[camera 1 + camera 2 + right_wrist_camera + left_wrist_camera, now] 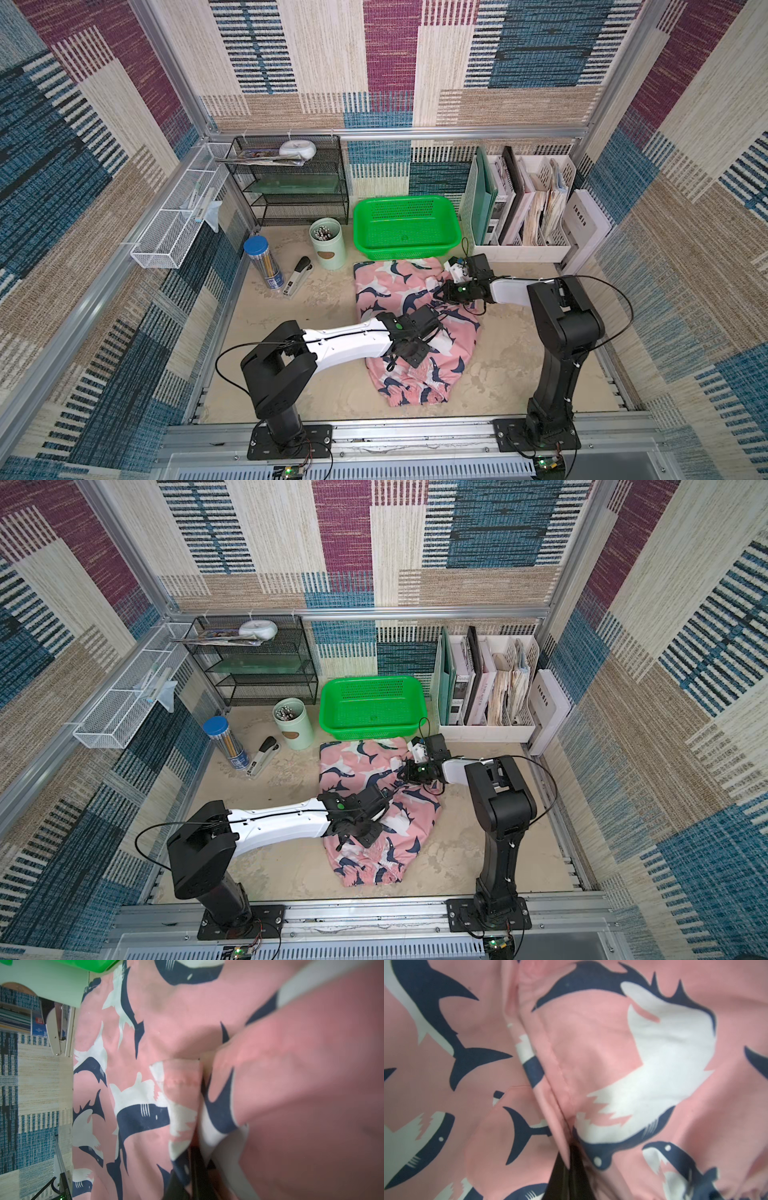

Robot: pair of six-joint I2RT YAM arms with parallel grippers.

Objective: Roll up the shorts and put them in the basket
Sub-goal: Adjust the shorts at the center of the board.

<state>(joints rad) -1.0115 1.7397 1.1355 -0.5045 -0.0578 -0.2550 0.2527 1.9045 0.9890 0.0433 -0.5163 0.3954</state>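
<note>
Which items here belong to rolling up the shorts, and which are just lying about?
In use:
shorts
left gripper, shut on the fabric
right gripper, shut on the fabric

Lying about:
green basket
stapler
pencil tube
pen cup
wire shelf
file holder

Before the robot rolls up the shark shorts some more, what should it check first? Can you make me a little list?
1. Left gripper pinching the shorts: ok, shut on a fabric fold.
2. Right gripper pinching the shorts: ok, shut on cloth.
3. Shorts lying flat: not ok, bunched and creased between the arms.
4. Roll started: cannot tell, only a fold shows.
5. Green basket out of the way: not ok, right against the shorts' far edge.
6. Stapler away from the shorts: ok.
</note>
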